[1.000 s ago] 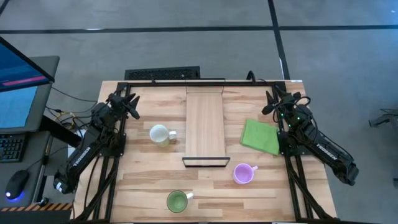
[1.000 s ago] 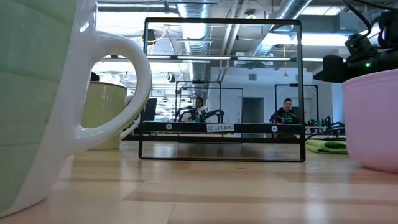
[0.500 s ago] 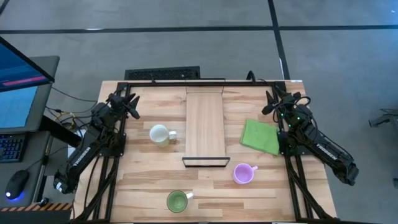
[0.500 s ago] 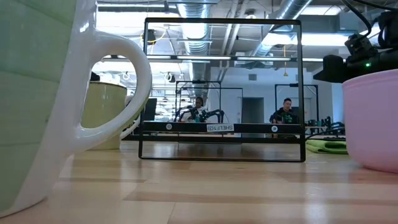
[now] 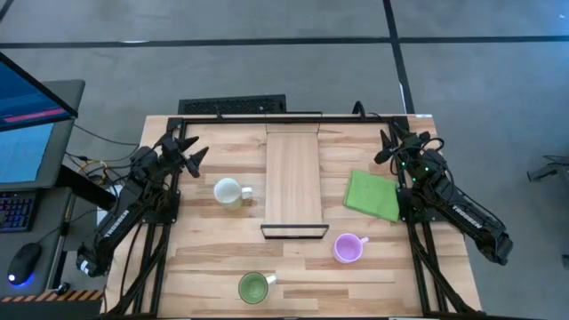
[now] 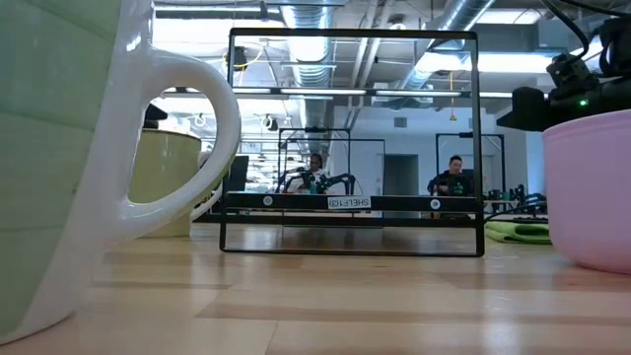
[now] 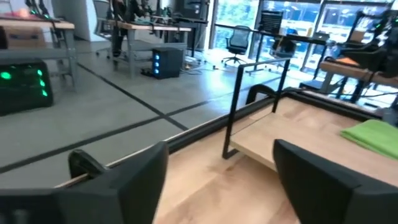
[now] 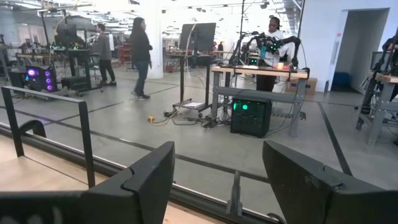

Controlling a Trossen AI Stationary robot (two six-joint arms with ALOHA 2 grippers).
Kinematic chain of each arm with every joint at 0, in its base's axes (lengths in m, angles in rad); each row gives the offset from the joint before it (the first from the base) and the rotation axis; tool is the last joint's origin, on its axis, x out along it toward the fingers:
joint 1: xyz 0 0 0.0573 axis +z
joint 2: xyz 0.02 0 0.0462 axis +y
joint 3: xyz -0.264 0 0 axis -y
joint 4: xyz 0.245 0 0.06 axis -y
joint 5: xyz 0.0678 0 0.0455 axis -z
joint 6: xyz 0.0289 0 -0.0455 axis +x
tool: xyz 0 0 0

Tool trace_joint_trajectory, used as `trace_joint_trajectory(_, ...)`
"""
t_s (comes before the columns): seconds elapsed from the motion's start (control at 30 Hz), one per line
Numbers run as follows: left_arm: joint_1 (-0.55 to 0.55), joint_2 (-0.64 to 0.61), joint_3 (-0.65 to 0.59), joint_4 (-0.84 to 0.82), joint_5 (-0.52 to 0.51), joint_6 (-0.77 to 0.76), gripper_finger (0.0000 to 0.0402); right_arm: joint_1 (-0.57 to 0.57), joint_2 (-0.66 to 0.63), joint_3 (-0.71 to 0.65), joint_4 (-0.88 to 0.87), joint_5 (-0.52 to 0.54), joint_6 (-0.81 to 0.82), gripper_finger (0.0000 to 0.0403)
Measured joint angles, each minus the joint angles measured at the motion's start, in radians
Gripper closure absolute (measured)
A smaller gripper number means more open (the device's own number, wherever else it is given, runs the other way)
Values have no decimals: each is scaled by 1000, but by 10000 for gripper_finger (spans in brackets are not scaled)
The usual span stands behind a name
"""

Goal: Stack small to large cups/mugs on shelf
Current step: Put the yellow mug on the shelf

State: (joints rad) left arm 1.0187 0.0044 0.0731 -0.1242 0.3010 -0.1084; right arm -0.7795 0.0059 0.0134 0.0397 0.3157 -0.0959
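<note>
The shelf (image 5: pixel 292 186) is laid down the table's (image 5: pixel 213 258) middle, bare. A green cloth (image 5: pixel 372 196) is spread right of it. White mug (image 5: pixel 228 191), purple mug (image 5: pixel 347 248) and green mug (image 5: pixel 254 287) are scattered around. Left gripper (image 5: pixel 190 151) and right gripper (image 5: pixel 388 145) are held apart-fingered, empty, at far corners.

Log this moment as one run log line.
left gripper: open, empty, far-left | right gripper: open, empty, far-right | mugs: white, green, purple on table | shelf: bare
</note>
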Motion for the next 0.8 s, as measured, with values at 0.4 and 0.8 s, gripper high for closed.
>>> trace_joint_trajectory(0.4, 0, 1, 30, -9, 76, -85, 18, 0, 0, 0, 0, 0, 0, 135)
trace_joint_trajectory(0.8, -6, 69, 336, -313, 232, -65, 18, 0, 0, 0, 0, 0, 0, 135)
